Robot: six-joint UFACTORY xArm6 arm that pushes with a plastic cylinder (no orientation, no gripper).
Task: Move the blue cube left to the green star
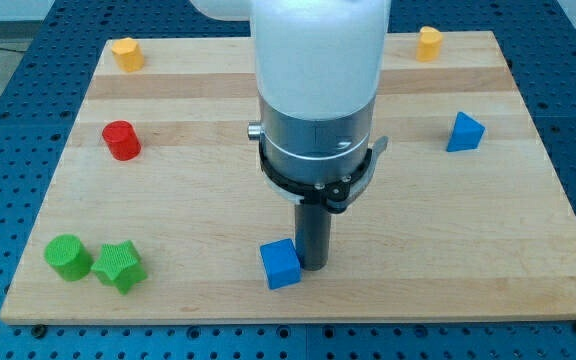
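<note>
the arm's dark rod tip (313,266) sits touching the right side of the small blue plastic cube (281,264), near the bottom edge of the pale wooden board (298,95), abt mid-width. no fingers on this rig, just a rod, so nothing is gripped; it only presses vs the cube. the green plastic star (119,265) lies well apart at the view's left, just beside a green cylinder (67,256). judged progress: tip placed for a leftward push, but most of the travel is left.
</note>
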